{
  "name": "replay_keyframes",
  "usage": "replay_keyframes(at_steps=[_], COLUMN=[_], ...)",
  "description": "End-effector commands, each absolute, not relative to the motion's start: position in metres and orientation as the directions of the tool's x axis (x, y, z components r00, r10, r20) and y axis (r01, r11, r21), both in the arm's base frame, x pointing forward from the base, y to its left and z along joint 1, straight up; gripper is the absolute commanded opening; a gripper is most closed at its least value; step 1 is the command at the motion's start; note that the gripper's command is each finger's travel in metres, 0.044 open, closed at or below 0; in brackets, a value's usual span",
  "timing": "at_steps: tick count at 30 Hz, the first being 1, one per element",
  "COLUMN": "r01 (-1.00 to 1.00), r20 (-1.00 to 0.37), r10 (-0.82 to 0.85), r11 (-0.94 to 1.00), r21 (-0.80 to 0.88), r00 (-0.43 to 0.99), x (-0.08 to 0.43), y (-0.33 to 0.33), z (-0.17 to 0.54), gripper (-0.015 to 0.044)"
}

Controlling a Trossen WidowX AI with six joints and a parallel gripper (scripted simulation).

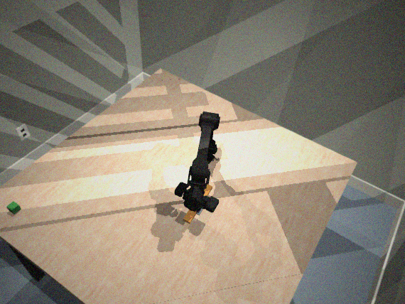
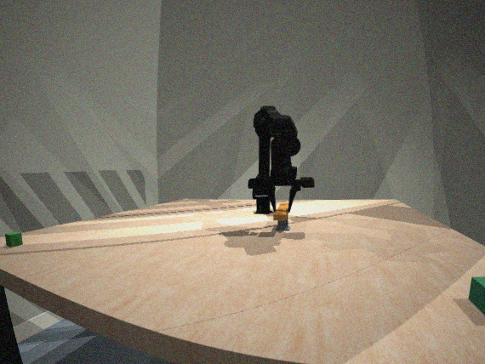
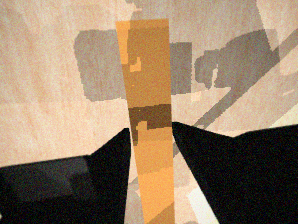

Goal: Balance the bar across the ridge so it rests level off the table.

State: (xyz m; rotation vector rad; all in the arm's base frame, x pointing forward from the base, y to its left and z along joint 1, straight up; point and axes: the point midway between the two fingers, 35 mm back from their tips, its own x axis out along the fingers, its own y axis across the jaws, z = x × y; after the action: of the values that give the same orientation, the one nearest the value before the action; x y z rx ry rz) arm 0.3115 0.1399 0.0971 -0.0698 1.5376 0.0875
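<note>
Orange flat wooden bar (image 3: 148,125) lies atop small grey-blue ridge block (image 2: 282,224), looks level, ends off pale wood table (image 2: 238,281). Black parallel-jaw gripper (image 3: 150,134) straddles bar middle, fingers against its sides, clamping it. Placement seems done; left: widen, lift away.

The arm (image 2: 274,149) is matte black all over, built of chunky rounded links; a boxy block caps its upper joint; a short crossbar sticks out either side near the wrist; the gripper (image 2: 282,203) ends in two thin, tapering black fingers; no markings or cables show.
</note>
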Motion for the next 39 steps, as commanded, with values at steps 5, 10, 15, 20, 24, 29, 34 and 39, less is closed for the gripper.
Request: replay_keyframes(at_steps=[5,10,15,20,24,29,34,39], r01=[-0.101,-0.101,-0.101,-0.101,-0.1,-0.1,-0.1,-0.1], r20=[-0.999,-0.999,-0.999,-0.999,-0.999,-0.999,-0.999,-0.999], r10=[0.013,0.013,0.013,0.013,0.014,0.014,0.014,0.014], r11=[0.995,0.995,0.995,0.995,0.995,0.995,0.995,0.995], r21=[0.01,0.01,0.01,0.01,0.01,0.01,0.01,0.01], r00=[0.031,0.031,0.031,0.031,0.031,0.031,0.031,0.031], x=[0.311,0.311,0.311,0.315,0.312,0.309,0.309,0.309], y=[0.14,0.14,0.14,0.141,0.14,0.139,0.139,0.139], z=[0.097,0.097,0.097,0.128,0.179,0.197,0.197,0.197], gripper=[0.0211,0.0342,0.044,0.044,0.044,0.044,0.044,0.044])
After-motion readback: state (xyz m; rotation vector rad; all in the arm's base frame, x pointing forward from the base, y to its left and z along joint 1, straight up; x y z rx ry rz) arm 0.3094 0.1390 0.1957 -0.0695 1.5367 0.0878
